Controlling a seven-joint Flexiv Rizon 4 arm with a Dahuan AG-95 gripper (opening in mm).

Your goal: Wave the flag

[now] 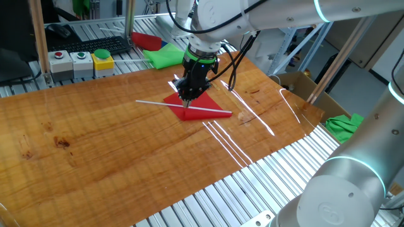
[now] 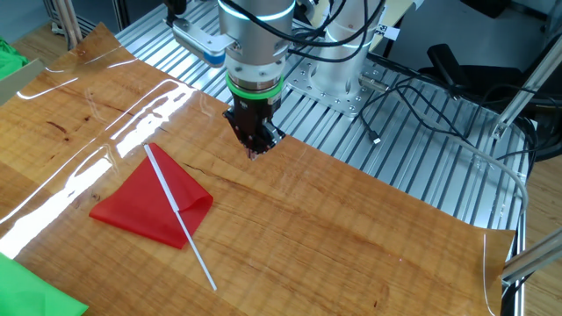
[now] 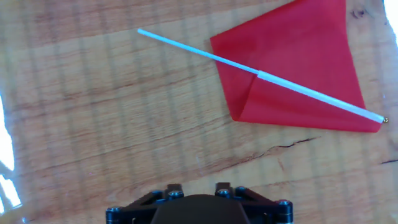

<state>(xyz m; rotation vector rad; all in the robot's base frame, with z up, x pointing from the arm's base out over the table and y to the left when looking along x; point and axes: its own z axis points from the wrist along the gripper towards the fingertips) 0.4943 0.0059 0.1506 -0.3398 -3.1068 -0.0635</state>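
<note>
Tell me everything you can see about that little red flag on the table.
The flag is a small red cloth pennant on a thin, straight white stick. It lies flat on the glossy wooden table, the cloth spread loosely and partly folded, with the stick lying across it and sticking out bare at one end. Nothing holds it: the claw hangs above the table beside it, not touching.

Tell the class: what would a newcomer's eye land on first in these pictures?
First, the red flag lying flat on the wooden table, its white stick across the cloth. Next, the gripper poised above the table beside it, holding nothing. Green cloth sits at the table's far edge.
</note>
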